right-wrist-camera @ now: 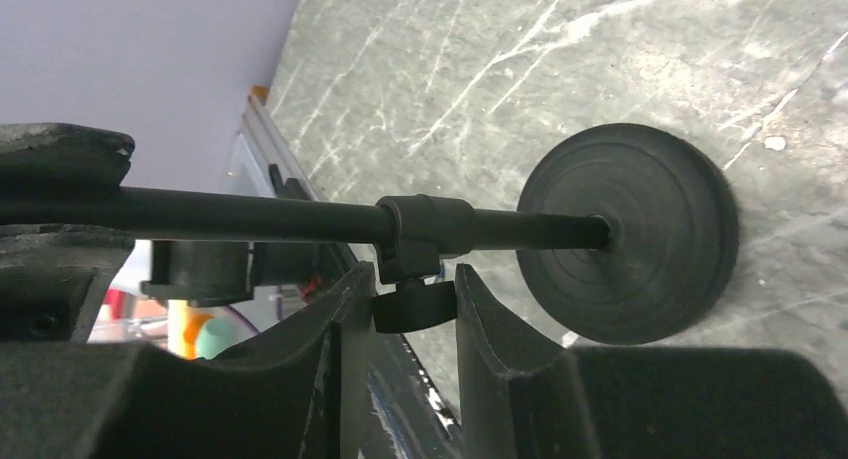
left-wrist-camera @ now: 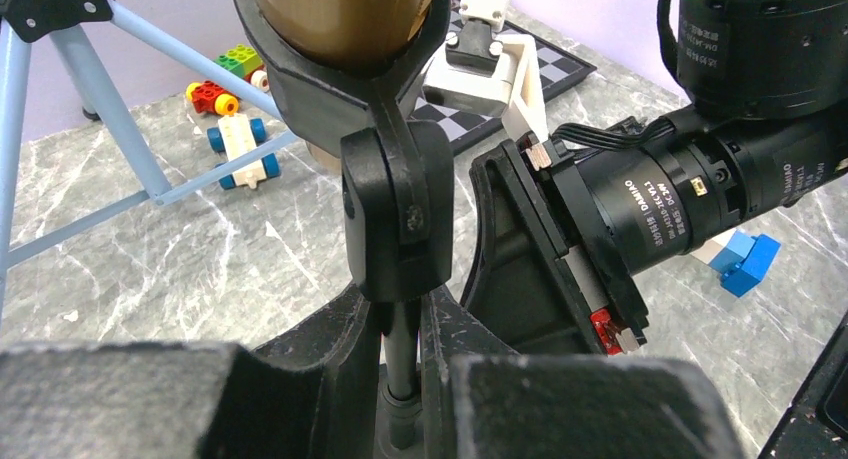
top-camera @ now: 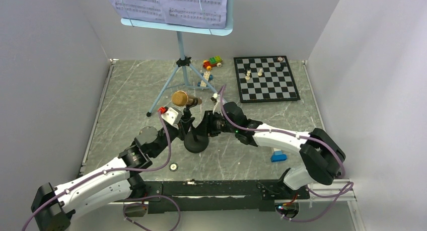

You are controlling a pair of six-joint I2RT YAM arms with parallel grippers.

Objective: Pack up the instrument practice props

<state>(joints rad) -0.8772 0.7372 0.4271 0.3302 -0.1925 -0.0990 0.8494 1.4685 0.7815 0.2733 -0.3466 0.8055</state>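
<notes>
The gold-brown microphone (top-camera: pixel 180 98) sits in the clip of the small black mic stand, whose round base (top-camera: pixel 196 143) rests on the table. My left gripper (top-camera: pixel 187 124) is shut on the stand's thin pole (left-wrist-camera: pixel 402 354), just under the clip joint (left-wrist-camera: pixel 398 219). My right gripper (top-camera: pixel 205 126) comes from the right, its jaws closed on the stand's small black knob (right-wrist-camera: pixel 412 307) below the pole collar; the base (right-wrist-camera: pixel 628 234) lies beyond. The light-blue music stand (top-camera: pixel 182 65) stands behind, with white sheet-music pages (top-camera: pixel 168 3) on its desk.
A black-and-white chessboard (top-camera: pixel 266 79) with a few pieces lies at the back right. A colourful toy brick car (top-camera: pixel 212 63) and a white brick car (left-wrist-camera: pixel 240 149) sit by the tripod legs. A blue brick (top-camera: pixel 278 155) lies under my right arm. Walls enclose three sides.
</notes>
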